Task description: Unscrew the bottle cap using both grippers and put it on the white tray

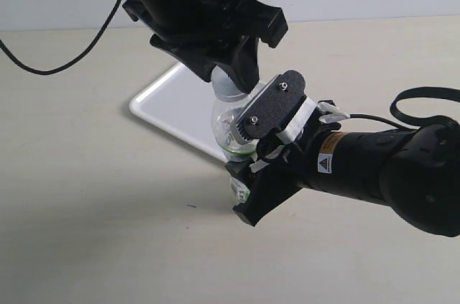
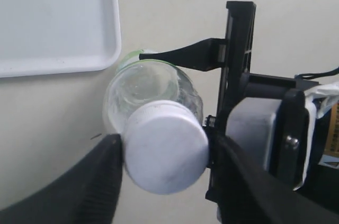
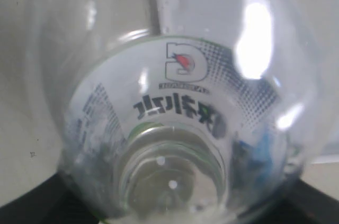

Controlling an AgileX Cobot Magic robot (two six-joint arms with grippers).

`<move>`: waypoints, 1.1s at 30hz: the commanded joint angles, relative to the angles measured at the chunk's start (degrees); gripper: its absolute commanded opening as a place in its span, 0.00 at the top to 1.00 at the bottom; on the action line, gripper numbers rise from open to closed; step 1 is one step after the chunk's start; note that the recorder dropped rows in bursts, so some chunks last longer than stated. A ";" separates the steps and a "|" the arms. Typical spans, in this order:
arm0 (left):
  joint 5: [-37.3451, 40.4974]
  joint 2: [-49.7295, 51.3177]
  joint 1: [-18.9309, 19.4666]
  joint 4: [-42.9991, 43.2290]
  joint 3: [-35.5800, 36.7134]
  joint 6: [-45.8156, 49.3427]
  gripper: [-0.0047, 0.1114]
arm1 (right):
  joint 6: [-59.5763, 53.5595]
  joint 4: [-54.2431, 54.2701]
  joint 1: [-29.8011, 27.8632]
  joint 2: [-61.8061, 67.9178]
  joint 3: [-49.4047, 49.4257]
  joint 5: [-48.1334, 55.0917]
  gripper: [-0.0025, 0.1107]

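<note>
While right pincer (image 1: 241,167) clamps bottle (image 1: 228,113), left pincer (image 2: 164,152) grips bottle cap (image 2: 165,156); white tray (image 1: 169,103) rim just beside bottle, open surface (image 1: 86,196) elsewhere.

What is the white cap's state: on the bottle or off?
On: the bottle cap sits on the neck of the bottle, between the fingers of the left gripper. How loose: cannot tell.

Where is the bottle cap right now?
In the left wrist view the bottle cap sits on the bottle, gripped between the left gripper's jaws, near the white tray's corner.
</note>
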 commanded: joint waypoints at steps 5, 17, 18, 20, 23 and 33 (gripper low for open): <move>-0.08 -0.52 -0.20 -0.45 -0.06 -1.70 0.96 | -0.05 -0.52 -0.05 0.59 0.26 3.91 0.98; -0.08 -0.52 -0.20 1.78 -0.06 -25.06 0.96 | 0.52 -0.52 -0.05 0.59 0.26 4.23 0.98; -0.08 -0.52 -0.20 2.03 -0.06 -28.86 0.96 | 0.72 -0.52 -0.05 0.59 0.26 4.23 0.98; -0.08 -0.52 -0.20 2.07 -0.06 -36.54 0.96 | 0.97 -0.52 -0.05 0.59 0.26 4.13 0.98; -0.08 -0.41 -0.20 3.00 -0.06 -41.05 0.96 | 0.97 -0.52 -0.05 0.59 0.26 3.90 0.98; -0.08 4.91 -0.17 -2.39 -0.06 -58.51 0.96 | 0.97 -0.52 -0.05 0.59 0.26 3.80 0.98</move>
